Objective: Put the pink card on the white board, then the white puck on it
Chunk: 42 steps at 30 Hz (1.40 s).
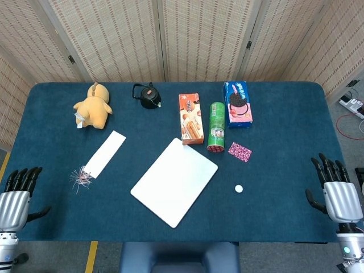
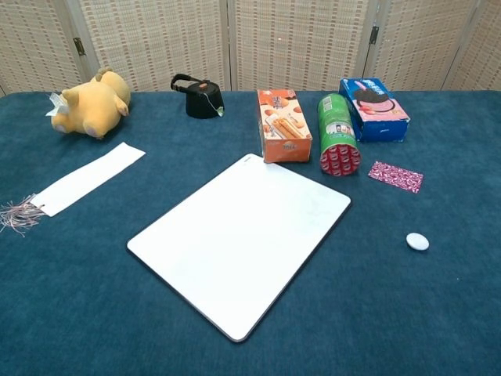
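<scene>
From the head view, the left hand and right hand are hovering empty with fingers spread at the table's near corners, while from the chest view the pink card is lying right of the white board, with the white puck nearer.

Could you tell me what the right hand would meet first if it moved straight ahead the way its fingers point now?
Probably nothing: the right hand points up along the table's right edge, well right of the white puck and pink card; height is unclear.
</scene>
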Tool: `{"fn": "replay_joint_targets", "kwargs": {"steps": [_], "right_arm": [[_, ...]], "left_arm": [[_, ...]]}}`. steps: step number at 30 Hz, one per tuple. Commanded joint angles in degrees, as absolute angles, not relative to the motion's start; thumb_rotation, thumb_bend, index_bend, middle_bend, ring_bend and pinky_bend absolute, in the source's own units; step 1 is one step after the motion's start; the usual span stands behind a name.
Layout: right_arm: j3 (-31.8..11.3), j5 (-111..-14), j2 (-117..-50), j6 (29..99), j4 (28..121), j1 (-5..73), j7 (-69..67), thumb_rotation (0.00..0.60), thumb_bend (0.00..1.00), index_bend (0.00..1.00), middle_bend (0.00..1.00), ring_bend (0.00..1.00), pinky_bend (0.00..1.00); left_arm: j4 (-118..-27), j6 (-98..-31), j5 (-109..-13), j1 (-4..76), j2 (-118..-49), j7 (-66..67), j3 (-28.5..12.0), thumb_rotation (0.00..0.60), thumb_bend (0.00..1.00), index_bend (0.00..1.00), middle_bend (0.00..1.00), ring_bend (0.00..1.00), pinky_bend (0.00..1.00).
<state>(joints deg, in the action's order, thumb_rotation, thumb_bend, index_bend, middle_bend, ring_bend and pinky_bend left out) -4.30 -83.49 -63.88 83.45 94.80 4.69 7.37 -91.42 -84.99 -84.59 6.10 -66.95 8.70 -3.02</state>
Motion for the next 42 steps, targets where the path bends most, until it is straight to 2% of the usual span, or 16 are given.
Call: {"fn": "replay_joint_targets", "kwargs": {"steps": [1, 4, 6, 8, 10, 11, 13, 16, 19, 28, 32, 36, 39, 42], "right_arm": [[-4.3, -83.3, -64.0, 83.0, 94.8, 4.9, 7.7, 0.535, 0.42, 0.00, 0.03, 0.08, 0.01], [-4.5, -82.9, -64.2, 82.5, 94.8, 5.3, 8.0, 0.537, 0.42, 0.00, 0.03, 0.10, 0.01], [-4.8, -82.3, -64.4, 81.9, 94.7, 5.7, 8.4, 0.538, 0.42, 0.00, 0.03, 0.15, 0.03], [-5.2, -81.4, -64.4, 80.8, 94.8, 6.3, 9.0, 0.537, 0.42, 0.00, 0.03, 0.22, 0.14], [-5.9, -80.0, -64.5, 79.4, 95.2, 7.2, 9.8, 0.536, 0.42, 0.00, 0.05, 0.38, 0.33], [-6.2, -79.3, -64.5, 78.5, 95.3, 7.7, 10.1, 0.536, 0.42, 0.00, 0.05, 0.43, 0.38], [-7.1, -77.2, -64.5, 76.1, 95.8, 9.1, 11.1, 0.536, 0.42, 0.00, 0.07, 0.60, 0.55], [-8.4, -73.3, -64.4, 71.3, 96.9, 11.8, 12.0, 0.535, 0.42, 0.00, 0.07, 0.74, 0.70], [-9.9, -69.1, -64.8, 66.2, 97.1, 14.9, 12.9, 0.536, 0.42, 0.00, 0.07, 0.81, 0.78], [-12.8, -58.0, -69.1, 53.0, 92.2, 24.3, 14.9, 0.537, 0.42, 0.00, 0.07, 0.84, 0.81], [-13.6, -54.7, -71.3, 49.2, 88.5, 27.7, 14.7, 0.536, 0.42, 0.00, 0.12, 0.86, 0.81], [-13.9, -51.0, -73.8, 46.0, 85.0, 31.1, 15.5, 0.536, 0.42, 0.00, 0.13, 0.87, 0.81], [-13.9, -48.4, -76.1, 43.8, 81.9, 33.5, 15.9, 0.532, 0.42, 0.01, 0.10, 0.87, 0.81], [-13.8, -46.6, -78.6, 42.4, 78.8, 35.6, 16.1, 0.529, 0.42, 0.09, 0.04, 0.86, 0.81]], "left_arm": [[-91.4, -84.9, -84.5, 6.1, -66.9, 8.6, -3.0, 0.600, 0.16, 0.06, 0.12, 0.09, 0.05], [-91.3, -84.8, -84.5, 6.1, -67.0, 8.7, -2.9, 0.600, 0.16, 0.06, 0.12, 0.09, 0.05], [-91.2, -84.5, -84.6, 6.3, -67.2, 8.8, -2.9, 0.600, 0.16, 0.06, 0.12, 0.09, 0.05], [-91.1, -84.3, -84.5, 6.4, -67.3, 8.9, -2.9, 0.600, 0.16, 0.06, 0.12, 0.09, 0.05], [-91.0, -84.2, -84.4, 6.6, -67.5, 8.8, -3.1, 0.600, 0.16, 0.06, 0.12, 0.09, 0.05], [-90.9, -84.2, -84.5, 6.7, -67.6, 8.8, -3.1, 0.600, 0.16, 0.06, 0.12, 0.09, 0.05], [-90.8, -84.1, -84.6, 6.8, -67.7, 8.8, -3.1, 0.600, 0.16, 0.07, 0.12, 0.09, 0.05], [-90.8, -84.1, -84.8, 6.8, -67.9, 8.8, -3.0, 0.600, 0.16, 0.07, 0.12, 0.09, 0.05], [-90.7, -84.2, -84.9, 6.8, -68.0, 8.7, -2.9, 0.600, 0.16, 0.07, 0.12, 0.09, 0.05], [-90.6, -84.6, -85.1, 6.4, -67.8, 8.4, -2.6, 0.600, 0.16, 0.08, 0.12, 0.09, 0.05], [-90.6, -84.7, -85.2, 6.3, -67.7, 8.4, -2.4, 0.600, 0.16, 0.09, 0.12, 0.09, 0.05], [-90.7, -84.6, -85.1, 6.2, -67.7, 8.5, -2.4, 0.600, 0.16, 0.10, 0.12, 0.09, 0.05], [-90.8, -84.6, -85.3, 6.3, -67.7, 8.5, -2.3, 0.600, 0.16, 0.10, 0.12, 0.09, 0.05], [-90.8, -84.6, -85.4, 6.2, -67.7, 8.5, -2.2, 0.600, 0.16, 0.10, 0.12, 0.09, 0.05]]}}
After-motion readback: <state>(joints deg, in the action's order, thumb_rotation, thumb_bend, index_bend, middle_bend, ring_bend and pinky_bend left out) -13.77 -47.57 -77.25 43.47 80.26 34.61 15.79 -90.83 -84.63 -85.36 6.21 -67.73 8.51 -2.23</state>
